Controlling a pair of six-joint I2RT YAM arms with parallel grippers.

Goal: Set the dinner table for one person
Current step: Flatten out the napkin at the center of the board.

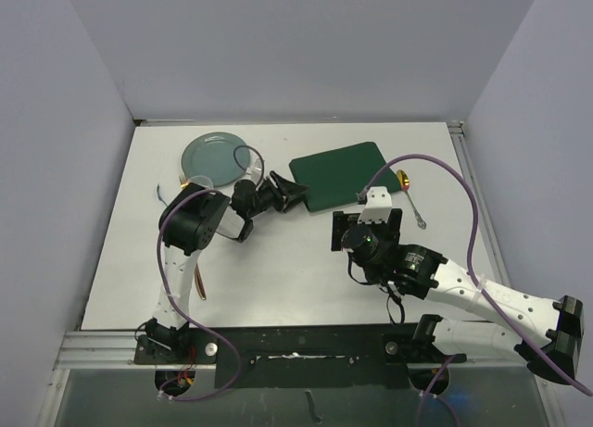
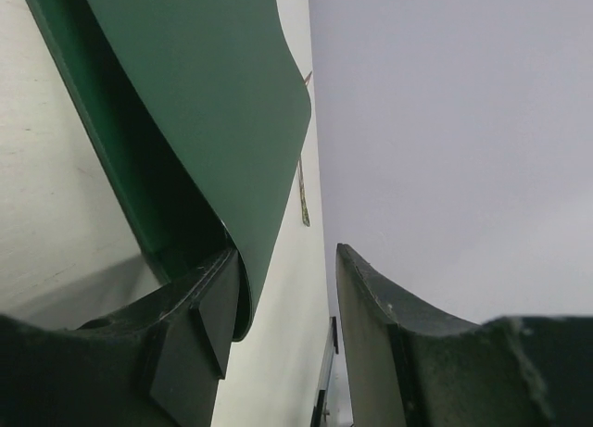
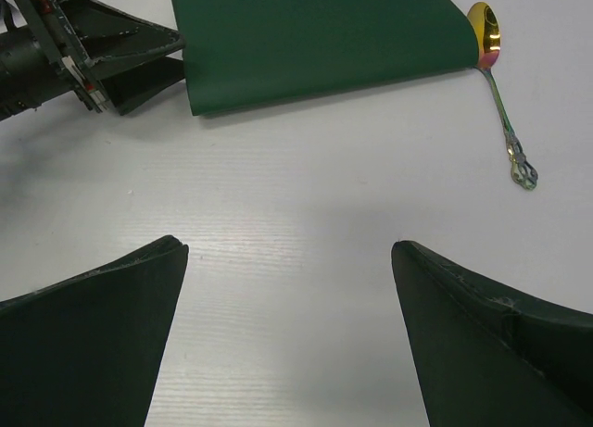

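Observation:
The dinner table [image 1: 278,279] is a white top. On it a dark green placemat [image 1: 338,172] lies at the back middle. My left gripper [image 1: 295,192] is closing at the mat's near-left corner. In the left wrist view the placemat [image 2: 213,94] curls up, its edge lying against the inner face of the left finger [image 2: 199,325]; the gap across to the other finger is wide, and my left gripper [image 2: 287,251] holds nothing. My right gripper [image 3: 287,246] stands wide open over bare table just in front of the placemat [image 3: 315,38]. In the top view my right gripper [image 1: 369,214] is near the mat's front edge.
A teal plate [image 1: 215,156] lies at the back left. A gold spoon [image 1: 412,197] lies right of the mat, and the spoon [image 3: 505,112] touches the mat's corner. A gold utensil [image 1: 199,281] lies by the left arm. Metal rail [image 1: 477,214] edges the right side.

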